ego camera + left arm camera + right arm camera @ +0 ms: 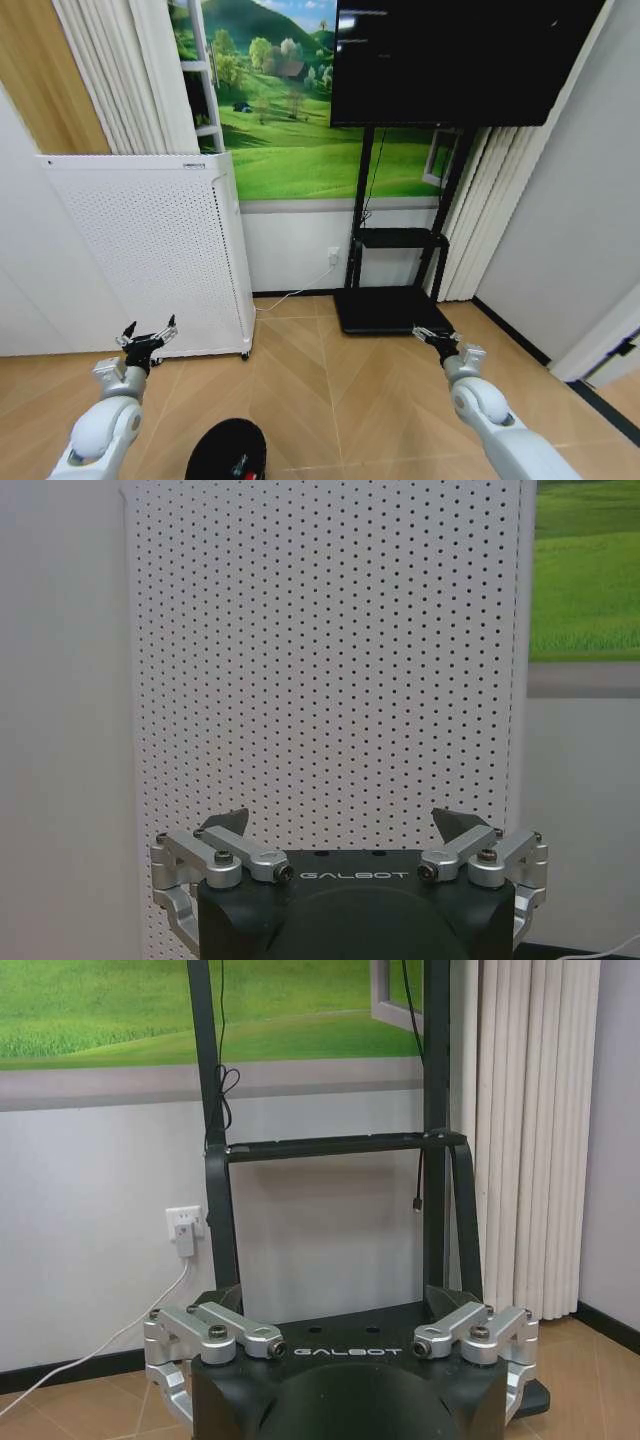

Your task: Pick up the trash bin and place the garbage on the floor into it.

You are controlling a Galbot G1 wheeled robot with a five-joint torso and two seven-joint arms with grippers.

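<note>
The black round trash bin stands on the parquet floor at the bottom edge of the head view, between my two arms and cut off by the frame. A small red-and-white bit shows on its dark top; I cannot tell what it is. My left gripper is held above the floor, up and to the left of the bin, open and holding nothing. In the left wrist view this gripper faces a perforated white panel. My right gripper hovers to the right, also open and holding nothing, and in its wrist view faces a black stand.
A tall white perforated appliance stands on the left against the wall. A black TV stand with a flat base and a screen is ahead, with a white cord running to a wall socket. Curtains and a grey wall close the right side.
</note>
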